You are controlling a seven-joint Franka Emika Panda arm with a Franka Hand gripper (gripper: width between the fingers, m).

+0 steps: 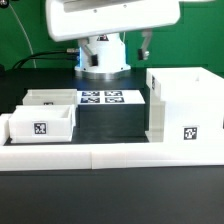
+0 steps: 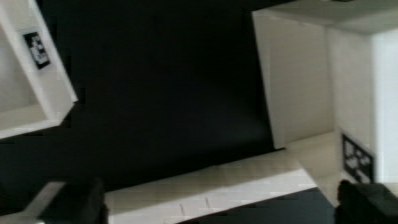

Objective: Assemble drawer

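Gripper (image 2: 217, 200): jaws spread wide, nothing held, hovering above bare desk (image 2: 169, 90). Box housing (image 1: 186, 108) stands at the exterior view's right. Front tray (image 1: 40, 124) and rear tray (image 1: 50, 98) sit at the exterior view's left, well apart from the housing. The gripper hangs over the gap between them, so grasping a tray likely requires a sideways shift toward it

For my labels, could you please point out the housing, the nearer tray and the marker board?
Housing (image 1: 190, 120): exterior view, front wall.
Nearer tray (image 1: 40, 128): exterior view, tagged front wall.
Marker board (image 1: 101, 98): exterior view, its middle.
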